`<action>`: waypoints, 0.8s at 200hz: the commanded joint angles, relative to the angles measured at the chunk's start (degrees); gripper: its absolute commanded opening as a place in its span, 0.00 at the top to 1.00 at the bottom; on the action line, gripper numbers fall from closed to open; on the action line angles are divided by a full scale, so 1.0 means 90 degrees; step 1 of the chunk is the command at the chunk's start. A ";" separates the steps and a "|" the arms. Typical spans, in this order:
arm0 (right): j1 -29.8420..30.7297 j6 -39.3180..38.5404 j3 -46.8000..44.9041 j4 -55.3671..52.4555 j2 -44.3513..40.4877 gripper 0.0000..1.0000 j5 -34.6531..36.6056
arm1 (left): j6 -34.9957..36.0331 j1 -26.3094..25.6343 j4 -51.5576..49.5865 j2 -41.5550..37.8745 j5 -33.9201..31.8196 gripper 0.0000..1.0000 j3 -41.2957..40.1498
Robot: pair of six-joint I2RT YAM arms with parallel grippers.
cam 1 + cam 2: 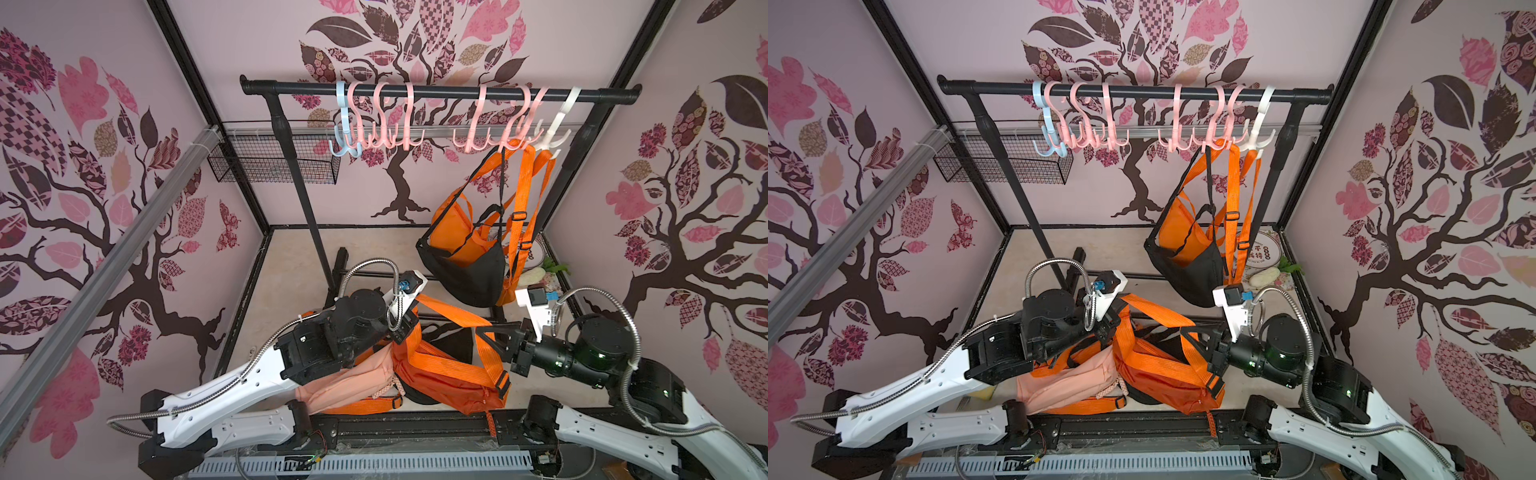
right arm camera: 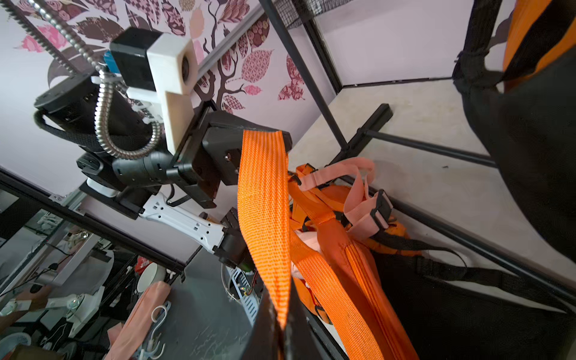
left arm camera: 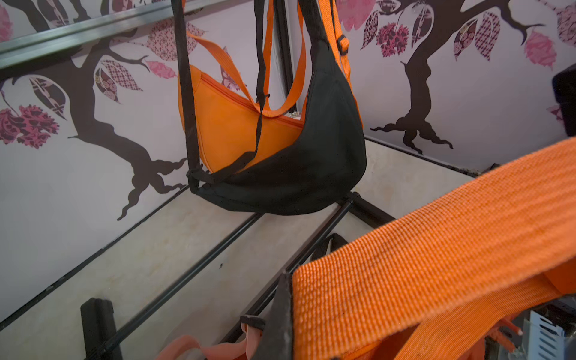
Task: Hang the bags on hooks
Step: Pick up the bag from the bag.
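You have the strap (image 1: 453, 318) pinched at two spots, left gripper (image 2: 265, 135) and right gripper (image 1: 484, 334) each clamped on it, and the orange bag (image 1: 449, 374) hangs off the floor (image 1: 291, 270) (beside a pink one (image 1: 345, 386)); lifting it to a free hook (image 1: 390, 139) remains.

Eight hooks (image 1: 561, 118) hang on one rail (image 1: 449, 89): one blue, six pink, one white; two bags (image 1: 461, 274) hang from them, and at least two more bags (image 1: 449, 382) lie on the floor (image 1: 291, 270).

The orange strap (image 3: 436, 249) runs off the left wrist view's edge; you'll find hanging bags (image 1: 461, 274) hiding most of the far-right-corner plate (image 1: 1268, 243).
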 commanded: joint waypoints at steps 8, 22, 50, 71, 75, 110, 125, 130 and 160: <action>0.0014 -0.0864 0.1485 -0.0458 0.0619 1.00 0.1219 | 0.0051 0.0405 -0.0522 0.0211 -0.1075 1.00 0.1406; 0.0014 -0.1201 0.2292 -0.0351 0.1239 1.00 0.1386 | 0.0219 0.0429 -0.0635 0.0487 -0.1250 1.00 0.1948; 0.0014 -0.1876 0.4068 -0.0114 0.2485 1.00 0.1256 | 0.0277 0.0886 -0.0876 0.1065 -0.1182 1.00 0.3129; 0.0015 -0.2393 0.5446 -0.0128 0.3429 1.00 0.1643 | 0.0097 0.1369 -0.1024 0.1529 -0.0765 1.00 0.3931; 0.0016 -0.2502 0.5700 -0.0094 0.3553 1.00 0.1723 | 0.0119 0.1401 -0.1010 0.1618 -0.0759 1.00 0.4062; 0.0015 -0.3350 0.7827 0.0092 0.4904 1.00 0.2581 | 0.0305 0.1576 -0.1014 0.2536 -0.0836 1.00 0.5358; -0.0001 -0.3766 0.8656 0.0141 0.5487 1.00 0.2934 | 0.0204 0.1736 -0.0999 0.2869 -0.0752 1.00 0.5787; -0.0034 -0.3853 0.8900 0.0156 0.5673 1.00 0.3030 | 0.0182 0.1785 -0.0989 0.2976 -0.0760 1.00 0.5926; -0.0979 -0.3645 0.9255 0.0531 0.6033 1.00 0.2697 | 0.0193 0.1884 -0.0972 0.3570 -0.0819 1.00 0.6606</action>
